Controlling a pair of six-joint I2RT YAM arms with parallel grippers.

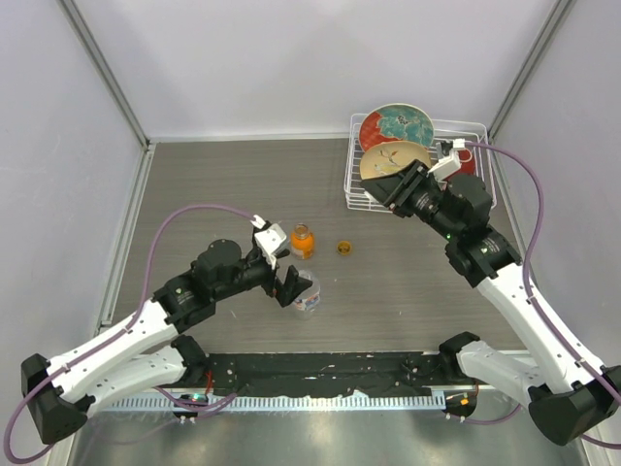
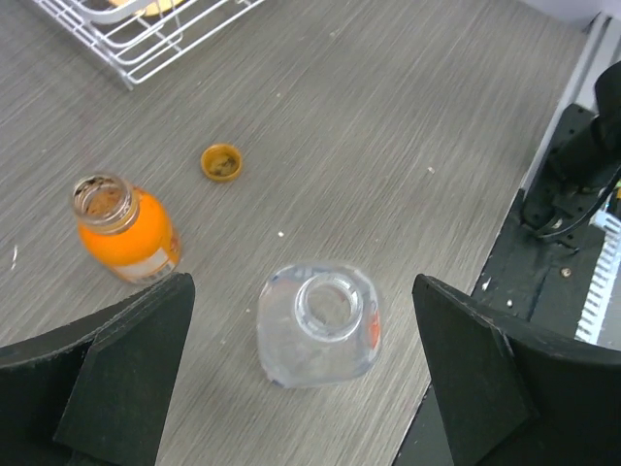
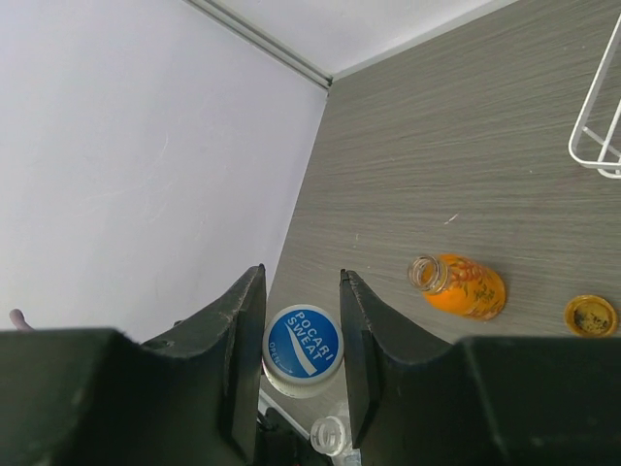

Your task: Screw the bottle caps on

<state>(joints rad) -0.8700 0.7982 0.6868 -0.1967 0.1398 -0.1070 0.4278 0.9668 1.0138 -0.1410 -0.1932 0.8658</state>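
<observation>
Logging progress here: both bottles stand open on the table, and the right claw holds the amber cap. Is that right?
Not quite. The clear bottle and orange bottle do stand open, but the right claw holds the blue Pocari Sweat cap; the amber cap lies on the table, as the right wrist view shows.

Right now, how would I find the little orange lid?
Start at the white wire rack in the far right corner, then come toward the middle. Beside the open orange bottle lies the orange cap. It is small, flat and round, open side up, unlike the tall bottle.
</observation>
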